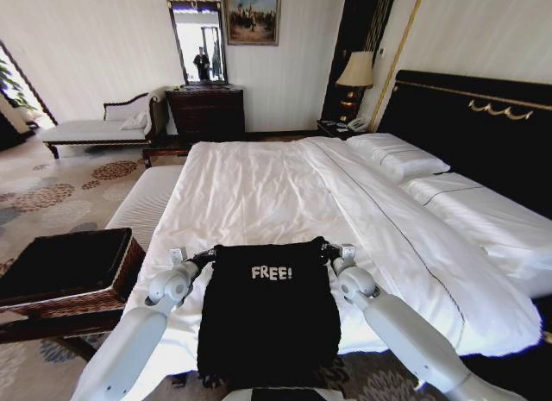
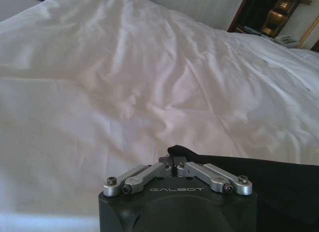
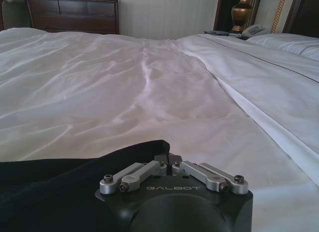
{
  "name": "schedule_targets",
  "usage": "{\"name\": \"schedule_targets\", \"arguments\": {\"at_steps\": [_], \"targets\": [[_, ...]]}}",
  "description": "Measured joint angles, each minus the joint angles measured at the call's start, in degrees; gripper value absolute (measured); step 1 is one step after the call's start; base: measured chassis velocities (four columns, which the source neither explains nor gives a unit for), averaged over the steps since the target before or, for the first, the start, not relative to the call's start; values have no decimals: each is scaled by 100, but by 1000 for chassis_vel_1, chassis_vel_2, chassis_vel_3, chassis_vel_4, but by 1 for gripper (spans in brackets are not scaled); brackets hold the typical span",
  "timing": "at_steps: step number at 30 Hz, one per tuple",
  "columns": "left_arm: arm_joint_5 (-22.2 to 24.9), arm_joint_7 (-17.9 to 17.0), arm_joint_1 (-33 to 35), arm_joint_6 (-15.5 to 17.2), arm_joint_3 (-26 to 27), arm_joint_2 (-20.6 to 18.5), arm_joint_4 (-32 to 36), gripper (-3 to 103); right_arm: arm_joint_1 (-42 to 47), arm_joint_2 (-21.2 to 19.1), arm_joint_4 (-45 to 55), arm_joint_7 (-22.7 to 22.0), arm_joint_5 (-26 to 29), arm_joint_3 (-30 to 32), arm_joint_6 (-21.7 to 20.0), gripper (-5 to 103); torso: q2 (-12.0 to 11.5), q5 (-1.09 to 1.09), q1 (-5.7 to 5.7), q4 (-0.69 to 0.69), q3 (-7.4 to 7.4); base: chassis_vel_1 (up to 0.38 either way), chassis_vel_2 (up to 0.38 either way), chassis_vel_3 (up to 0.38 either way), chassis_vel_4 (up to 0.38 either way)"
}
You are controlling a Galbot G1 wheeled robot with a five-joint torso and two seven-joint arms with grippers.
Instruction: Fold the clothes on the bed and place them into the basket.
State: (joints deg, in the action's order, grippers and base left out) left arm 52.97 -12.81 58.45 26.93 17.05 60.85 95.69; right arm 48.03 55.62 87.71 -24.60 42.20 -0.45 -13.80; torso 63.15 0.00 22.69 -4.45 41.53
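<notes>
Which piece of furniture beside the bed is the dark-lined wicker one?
The basket, left of the bed's foot near the left gripper. Its weave is brown with black lining; the bench beyond it is white and upholstered.

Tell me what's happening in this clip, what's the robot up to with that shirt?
The robot stands at the side of the bed with both arms out, each gripper shut on a top corner of the black shirt. The left gripper pinches one corner and the right gripper the other, so the shirt hangs spread between them over the bed's near edge, its "FREE!" lettering facing up. The wicker basket sits off to the robot's left beside the bed, and the shirt is not in it.
</notes>
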Motion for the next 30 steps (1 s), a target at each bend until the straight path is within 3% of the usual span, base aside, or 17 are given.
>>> {"name": "schedule_targets", "arguments": {"at_steps": [4, 9, 21, 27, 29, 30], "targets": [[-91, 2, -195, -141, 22, 204, -458, 0, -531, 362, -809, 316, -237, -180, 550, 0, 0, 0, 1, -2, 1, 0, 0, 0, 0], [-97, 9, -406, -247, 37, 336, -767, 0, -872, 621, -1236, 484, -263, -356, 784, 0, 0, -1, 1, -2, 0, 0, 0, 0, 0], [-100, 58, -746, -333, 62, 468, -1175, 0, -1074, 893, -1748, 352, -536, -521, 695, 0, 0, -1, 0, -2, 0, 0, 0, 0, 0], [-111, 63, -946, -392, 69, 595, -1484, -3, -1229, 1103, -2224, 419, -623, -521, 884, 0, 0, 0, 0, -1, 0, 0, 0, 0, 0], [-133, 51, -941, -424, 71, 623, -1459, 7, -1241, 1123, -2251, 458, -651, -521, 997, 0, 0, 0, 0, 0, 0, 0, 0, 0, 0], [-133, 51, -941, -424, 71, 623, -1459, 7, -1241, 1123, -2251, 458, -651, -521, 997, 0, 0, 0, 0, 0, 0, 0, 0, 0, 0]]}}
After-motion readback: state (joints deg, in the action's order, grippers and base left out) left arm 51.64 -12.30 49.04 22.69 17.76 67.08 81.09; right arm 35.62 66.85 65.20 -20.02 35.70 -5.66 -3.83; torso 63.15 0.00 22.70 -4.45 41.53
